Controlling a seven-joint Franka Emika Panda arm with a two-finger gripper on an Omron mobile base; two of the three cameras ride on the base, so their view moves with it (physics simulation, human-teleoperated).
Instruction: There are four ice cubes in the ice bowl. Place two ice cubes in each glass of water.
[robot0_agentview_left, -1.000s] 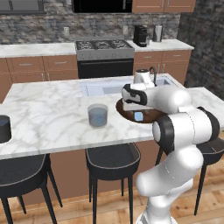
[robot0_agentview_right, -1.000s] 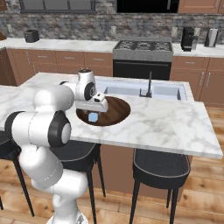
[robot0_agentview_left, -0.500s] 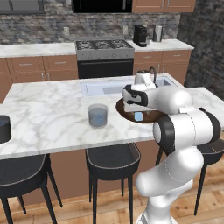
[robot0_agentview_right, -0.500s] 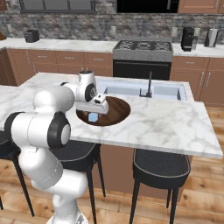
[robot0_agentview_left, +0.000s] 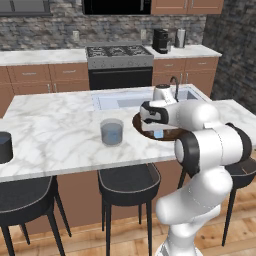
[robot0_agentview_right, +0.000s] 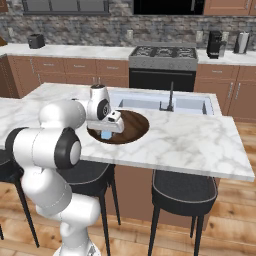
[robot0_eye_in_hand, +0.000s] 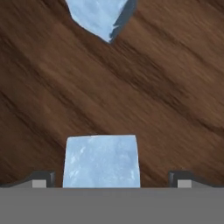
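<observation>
The dark-brown ice bowl (robot0_agentview_left: 171, 135) (robot0_agentview_right: 134, 125) sits on the island just in front of the sink. My gripper (robot0_agentview_left: 158, 131) (robot0_agentview_right: 106, 133) (robot0_eye_in_hand: 111, 181) points down into it, open. One pale blue ice cube (robot0_eye_in_hand: 101, 161) (robot0_agentview_left: 158, 134) (robot0_agentview_right: 106, 135) lies on the bowl's wooden floor (robot0_eye_in_hand: 153, 100) between my two fingertips (robot0_eye_in_hand: 42, 179), with gaps on both sides. A second ice cube (robot0_eye_in_hand: 103, 16) lies farther along the bowl. The see-through glass of water (robot0_agentview_left: 111, 132) stands to the bowl's left, and the dark glass (robot0_agentview_left: 4, 147) is at the far left of the island.
A sink (robot0_agentview_left: 122, 99) (robot0_agentview_right: 172, 104) with a dark faucet (robot0_agentview_right: 170, 95) is set into the island behind the bowl. Black stools (robot0_agentview_left: 125, 181) (robot0_agentview_right: 185, 192) stand along the near side. The stove (robot0_agentview_left: 119, 52) and back counter run along the far wall.
The hand has sunk a little toward the bowl. The jaws stay open, and the glasses and bowl have not moved.
</observation>
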